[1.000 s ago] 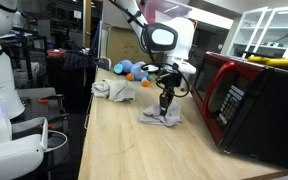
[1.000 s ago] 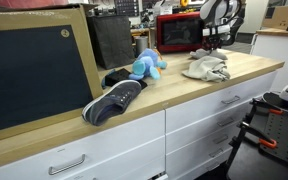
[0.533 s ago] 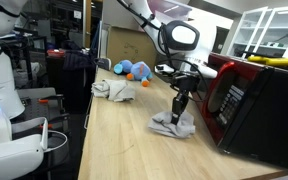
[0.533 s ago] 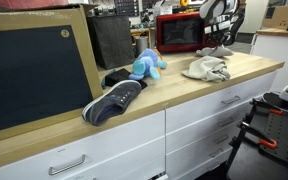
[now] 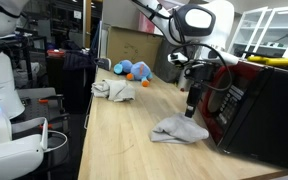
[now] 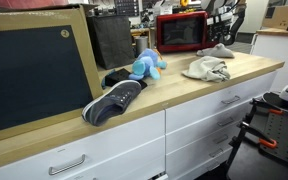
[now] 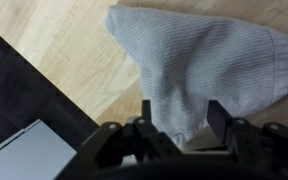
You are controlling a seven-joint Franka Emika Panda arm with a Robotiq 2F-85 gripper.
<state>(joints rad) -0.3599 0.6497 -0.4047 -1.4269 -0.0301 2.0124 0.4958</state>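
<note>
Hand (image 5: pixel 191 108) hung just above the grey cloth (image 5: pixel 179 130), tips pointing down, w/ a small gap to the fabric in an exterior view. In wrist view both fingers (image 7: pixel 144 115) stood apart w/ nothing clamped betw. them, so the hand was released and gripped nothing. There the cloth lay flat on pale wood beneath, spreading from frame centre toward 1–2 o'clock.

The grey cloth sat loose on the worktop (image 5: pixel 124 145), near its edge by the red microwave (image 5: pixel 252 100). The microwave was just beside the cloth at 3 o'clock; can't tell if they touched. A crumpled rag (image 5: pixel 112 90) lay well apart at approx. 10 o'clock from the cloth. Farther back at 11 o'clock was a blue plush toy (image 5: pixel 134 69), w/ orange feet.

In an exterior view from the opp. end, a dark shoe (image 6: pixel 114 100) lay on the worktop at 7 o'clock from the toy. A big cardboard box with a dark face stood at the shoe's 10 o'clock.
</note>
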